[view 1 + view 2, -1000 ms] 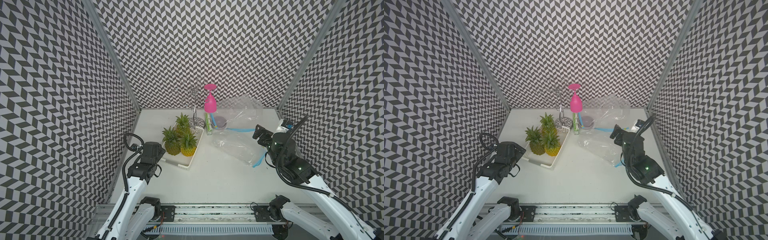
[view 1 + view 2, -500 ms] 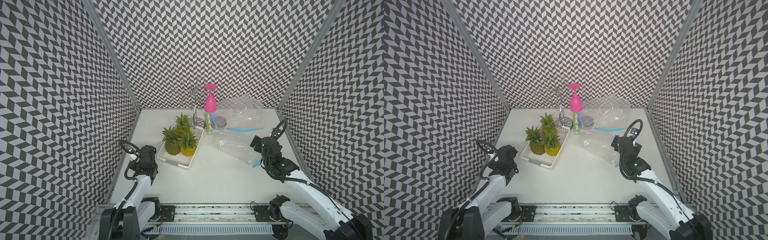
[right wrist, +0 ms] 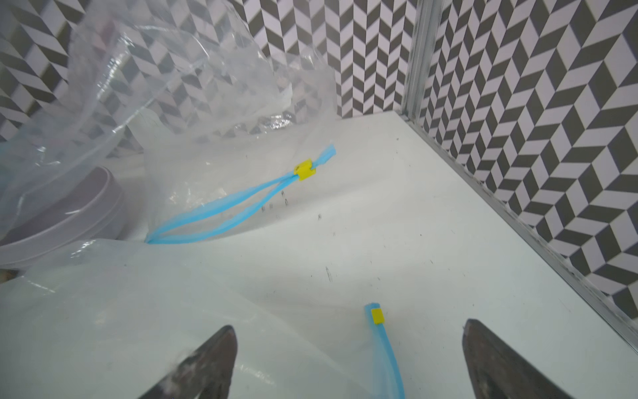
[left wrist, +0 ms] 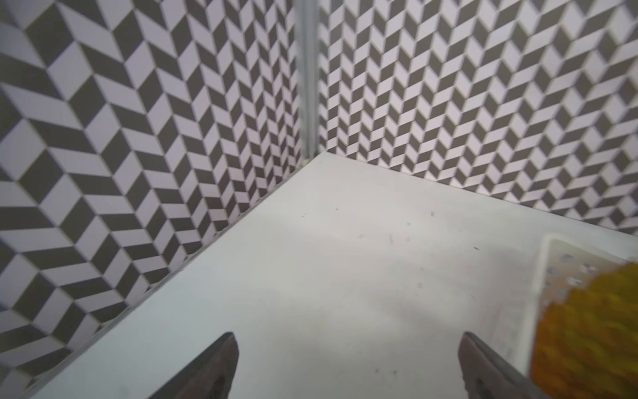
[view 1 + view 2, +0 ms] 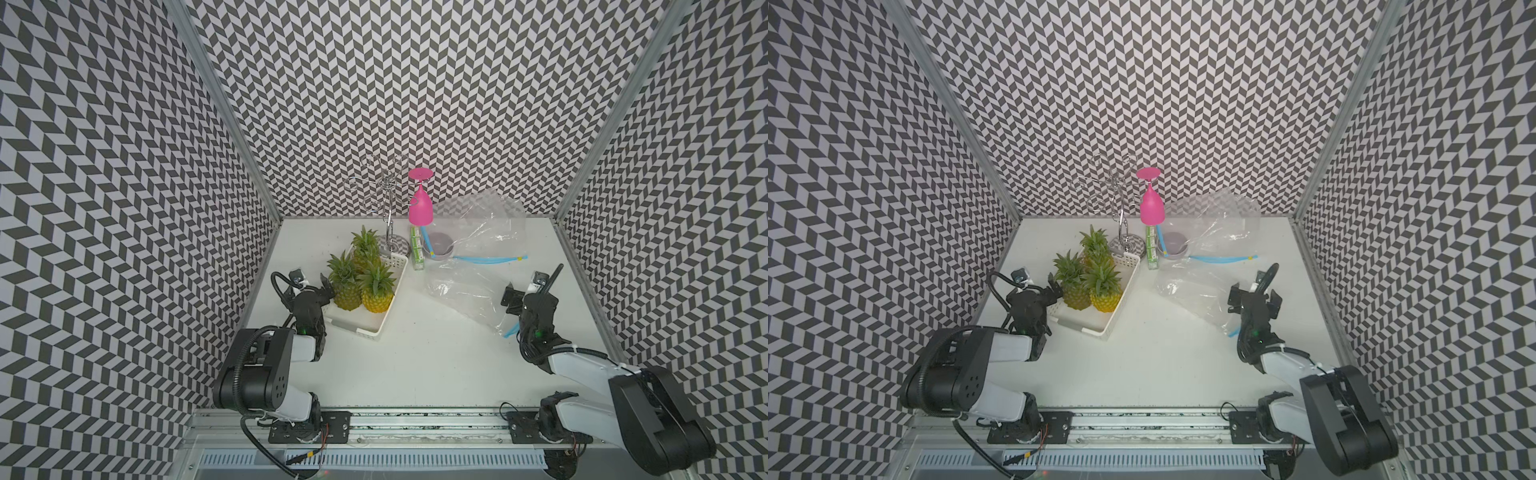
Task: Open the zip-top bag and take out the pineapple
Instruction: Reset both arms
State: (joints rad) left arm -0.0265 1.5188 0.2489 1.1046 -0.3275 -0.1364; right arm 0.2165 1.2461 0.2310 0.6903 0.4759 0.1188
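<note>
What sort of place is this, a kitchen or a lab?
Probably a robot test cell: chevron-patterned walls enclose a white table, with a left arm and right arm mounted on a front rail.

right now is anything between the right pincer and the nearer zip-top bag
Nothing visible does. The open right pincer is right at the nearer zip-top bag, and the bag's yellow slider lies just ahead of the gap between its fingers.

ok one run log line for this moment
left fingers open, empty | right fingers open, empty, by near zip-top bag | three pineapples in white basket | that bag looks empty
</note>
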